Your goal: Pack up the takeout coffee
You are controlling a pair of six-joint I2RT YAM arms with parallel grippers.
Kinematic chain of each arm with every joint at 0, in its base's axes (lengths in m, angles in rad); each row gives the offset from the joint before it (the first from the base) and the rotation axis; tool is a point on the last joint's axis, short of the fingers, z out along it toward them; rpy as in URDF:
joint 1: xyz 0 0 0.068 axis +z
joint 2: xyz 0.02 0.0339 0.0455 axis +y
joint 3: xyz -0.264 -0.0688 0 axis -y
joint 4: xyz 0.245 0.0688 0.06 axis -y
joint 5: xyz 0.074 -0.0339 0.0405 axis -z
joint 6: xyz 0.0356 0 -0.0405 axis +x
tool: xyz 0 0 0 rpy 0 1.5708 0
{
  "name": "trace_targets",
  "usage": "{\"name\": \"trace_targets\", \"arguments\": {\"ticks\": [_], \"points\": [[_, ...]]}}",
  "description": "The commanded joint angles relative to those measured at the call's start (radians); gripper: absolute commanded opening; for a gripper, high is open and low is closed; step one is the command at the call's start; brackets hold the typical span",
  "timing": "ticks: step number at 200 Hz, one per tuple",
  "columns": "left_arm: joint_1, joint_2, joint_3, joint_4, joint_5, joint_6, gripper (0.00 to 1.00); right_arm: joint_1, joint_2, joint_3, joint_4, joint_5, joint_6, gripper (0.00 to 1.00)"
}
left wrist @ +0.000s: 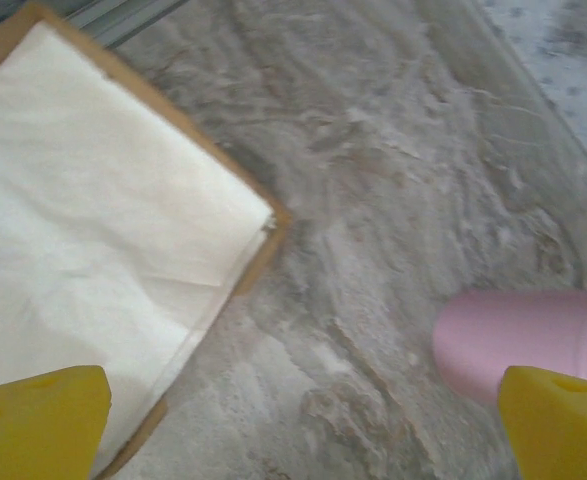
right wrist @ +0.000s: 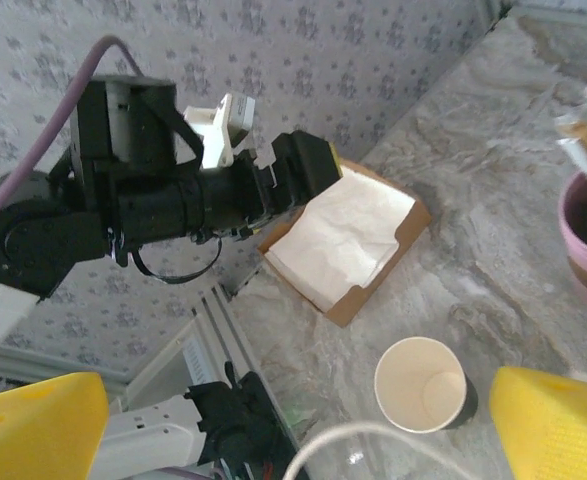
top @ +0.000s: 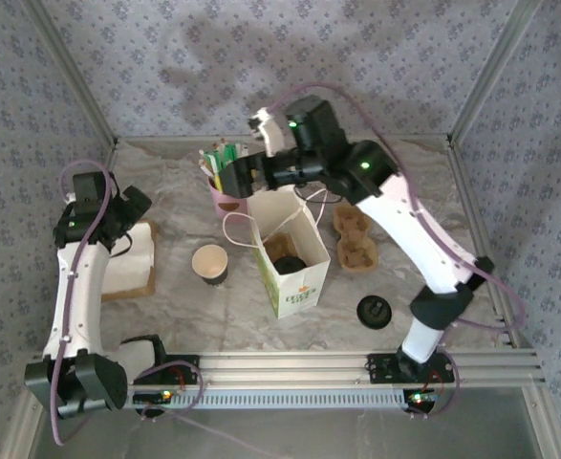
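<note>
Two grippers, both spread wide and empty. My left gripper [left wrist: 298, 430] hangs over the corner of the napkin box [left wrist: 93, 230], and my right gripper [right wrist: 293, 430] is beside the pink cup [top: 223, 198], looking down on a lidless cup [right wrist: 420, 385]. The lidless cup stands on the marble between napkins and white bag [top: 304, 287]. The top view looks into the bag, where the takeout coffee [top: 289, 263] seems to sit, black lid up. A loose lid [top: 374, 312] lies to the right.

Diffuse, fairly bright light. Soft shadow on back wall [top: 180, 57], upper centre of overhead view. Wrist views soft; yellow fingertips [left wrist: 38, 420] blurred in lower corners.
</note>
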Motion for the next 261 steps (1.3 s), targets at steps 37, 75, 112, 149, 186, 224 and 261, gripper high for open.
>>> {"name": "trace_targets", "arguments": {"ticks": [37,75,112,149,186,224,261], "points": [[0.136,0.056,-0.057,0.008,-0.090,-0.097,0.95,0.119,0.243,0.268,-0.160,0.059,-0.086,1.00],[0.144,0.185,-0.040,-0.013,-0.140,-0.127,0.92,0.137,0.290,0.280,-0.168,0.074,-0.093,1.00],[0.164,0.225,-0.102,0.065,-0.163,-0.161,0.87,0.142,0.307,0.280,-0.176,0.080,-0.092,1.00],[0.204,0.276,-0.151,0.117,-0.155,-0.172,0.80,0.145,0.324,0.282,-0.173,0.075,-0.087,1.00],[0.232,0.365,-0.151,0.182,-0.105,-0.164,0.70,0.146,0.349,0.304,-0.176,0.065,-0.081,1.00],[0.237,0.471,-0.134,0.219,-0.081,-0.157,0.63,0.148,0.361,0.312,-0.180,0.062,-0.080,1.00],[0.240,0.531,-0.133,0.259,-0.056,-0.150,0.60,0.148,0.363,0.312,-0.183,0.063,-0.082,1.00]]}}
